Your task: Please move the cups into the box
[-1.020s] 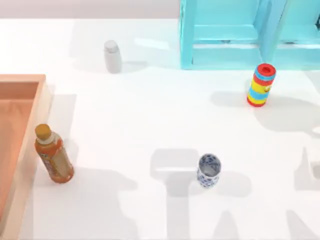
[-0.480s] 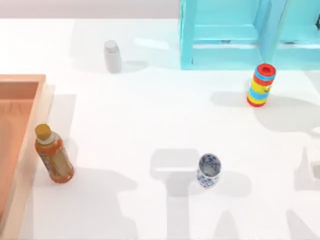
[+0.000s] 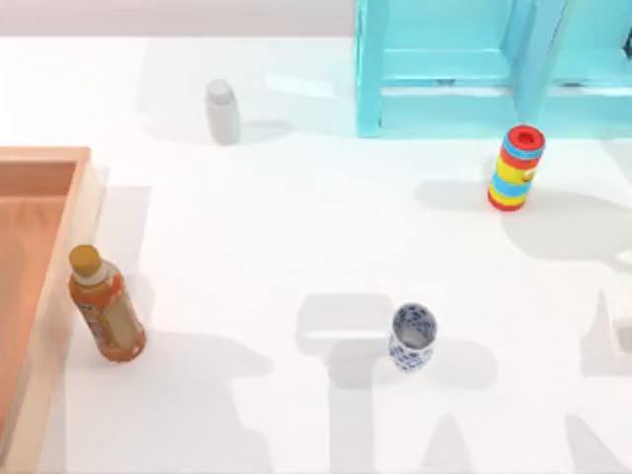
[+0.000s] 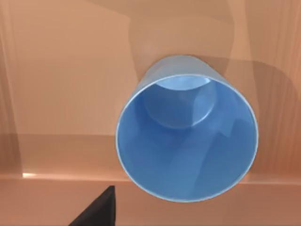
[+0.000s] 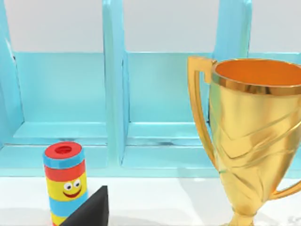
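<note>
**Blue cup standing in box; floral cup on open table**

Near edge, top view: white cup with blue floral pattern stands upright on the white table, right of centre, apart from everything else. To its left, an orange bottle with a yellow cap stands upright just beside the outer rim of the wooden box, which runs off the table's left side.

Left wrist view: blue cup sits upright on the light-brown box floor, mouth toward the camera, nothing inside. A dark fingertip of the left gripper shows at the frame edge, clear of the cup. Cannot tell if its fingers are spread or pressed together.

Mid-table, right side: rainbow-striped cylinder upright. Right wrist view shows the same cylinder with a smiley face, a gold trophy beside it, and one dark fingertip of the right gripper; its fingers' state cannot be told.

Far edge: small grey-white bottle on the left of centre; turquoise shelf frame behind the cylinder.
</note>
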Robot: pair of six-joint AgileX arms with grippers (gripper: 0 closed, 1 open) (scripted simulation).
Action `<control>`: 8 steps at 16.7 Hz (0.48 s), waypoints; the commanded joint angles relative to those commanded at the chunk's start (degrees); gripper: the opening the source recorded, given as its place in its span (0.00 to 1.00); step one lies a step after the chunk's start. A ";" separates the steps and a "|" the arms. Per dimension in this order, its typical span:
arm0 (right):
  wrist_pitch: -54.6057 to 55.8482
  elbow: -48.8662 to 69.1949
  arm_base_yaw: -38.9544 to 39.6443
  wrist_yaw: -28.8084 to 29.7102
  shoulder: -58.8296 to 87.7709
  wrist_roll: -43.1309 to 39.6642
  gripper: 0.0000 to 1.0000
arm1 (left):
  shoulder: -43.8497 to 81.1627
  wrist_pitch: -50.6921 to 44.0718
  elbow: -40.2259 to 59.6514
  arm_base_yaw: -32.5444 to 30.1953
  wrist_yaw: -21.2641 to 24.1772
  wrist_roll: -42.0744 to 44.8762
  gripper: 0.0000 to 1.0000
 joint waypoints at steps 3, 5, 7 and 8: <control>0.00 0.00 0.00 0.00 0.00 0.00 1.00 | 0.31 -0.96 0.97 -0.03 -0.01 0.05 1.00; 0.00 0.00 0.00 0.00 0.00 0.00 1.00 | 0.64 -4.34 4.35 -0.03 0.00 0.06 1.00; 0.00 0.00 0.00 0.00 0.00 0.00 1.00 | 0.70 -10.03 10.09 -0.13 -0.01 -0.05 1.00; 0.00 0.00 0.00 0.00 0.00 0.00 1.00 | 0.73 -13.27 13.36 -0.16 -0.04 -0.07 1.00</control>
